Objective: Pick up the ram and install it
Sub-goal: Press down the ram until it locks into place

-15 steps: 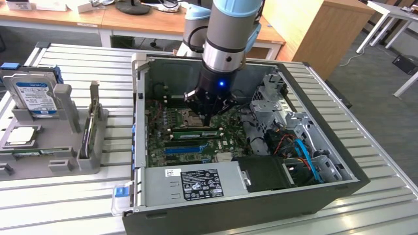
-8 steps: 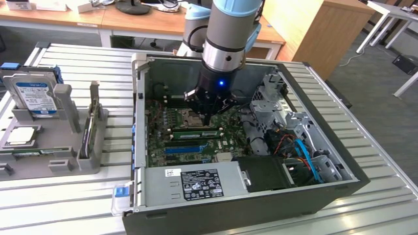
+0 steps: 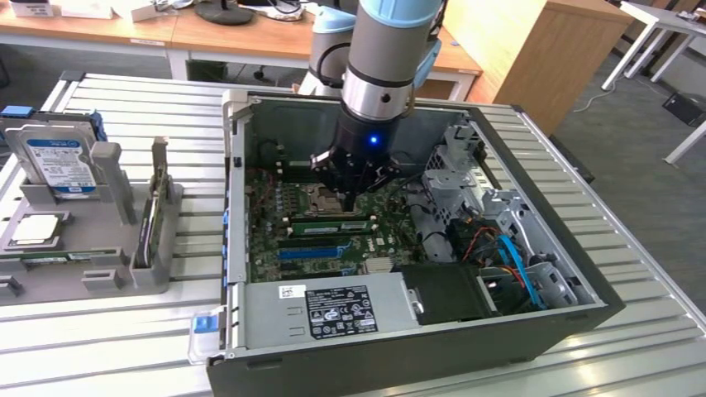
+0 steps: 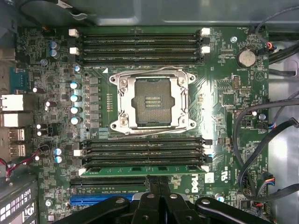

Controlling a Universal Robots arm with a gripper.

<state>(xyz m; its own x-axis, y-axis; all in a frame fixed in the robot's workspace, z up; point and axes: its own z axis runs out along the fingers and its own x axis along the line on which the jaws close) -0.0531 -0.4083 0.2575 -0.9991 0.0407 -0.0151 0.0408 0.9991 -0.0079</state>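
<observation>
1. Arm (image 3: 381,50) is rocking a silver-grey tube with a pale blue joint cap.
2. Black gripper (image 3: 350,194) is glowing a tiny blue LED, screws showing around the finger bases.

An open computer case (image 3: 574,318) lies on the slatted metal worktop (image 3: 132,347), its motherboard (image 4: 224,100) exposed with an empty processor socket (image 4: 152,102) in the middle. A power supply (image 3: 331,310) fills the near corner. On the exterior view's left, a grey rack (image 3: 105,178) holds a hard drive (image 3: 55,161).
</observation>
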